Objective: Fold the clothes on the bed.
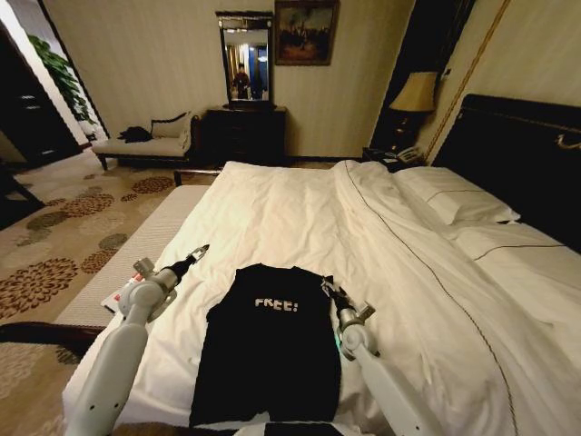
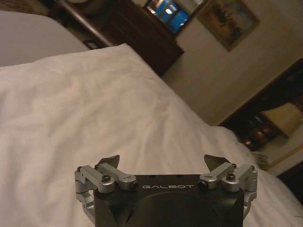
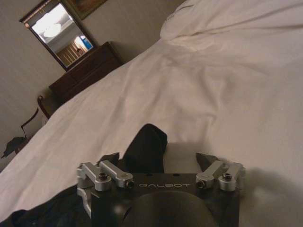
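Two grippers out over the near end of the bed (image 1: 300,209), and between them one black T-shirt (image 1: 268,350), flat on the white duvet with its "FREE!" lettering facing up, both sleeves tucked in so it lies as a broad, rough rectangle. The right gripper (image 1: 327,286) sits at the shirt's right shoulder, fingers (image 3: 207,159) spread apart with black cloth between them; from its wrist, a fold of black cloth (image 3: 146,147) lies just ahead of the left-hand finger. The left gripper (image 1: 201,250) hangs a little off the shirt's left shoulder, over bare duvet, its jaws standing wide and empty, with smooth white bedding ahead of it. Beyond both tools the duvet runs on, gently creased, to the pillows (image 1: 454,195), two that I can count, against a tall dark headboard (image 1: 517,154). Left of the left gripper, a long pale bench (image 1: 136,250) runs along the bed's edge over floral carpet. Farther off: one chaise (image 1: 145,141), one dark dresser (image 1: 243,134) with one mirror (image 1: 246,59) above, one framed painting (image 1: 306,32), one lamp (image 1: 415,93).
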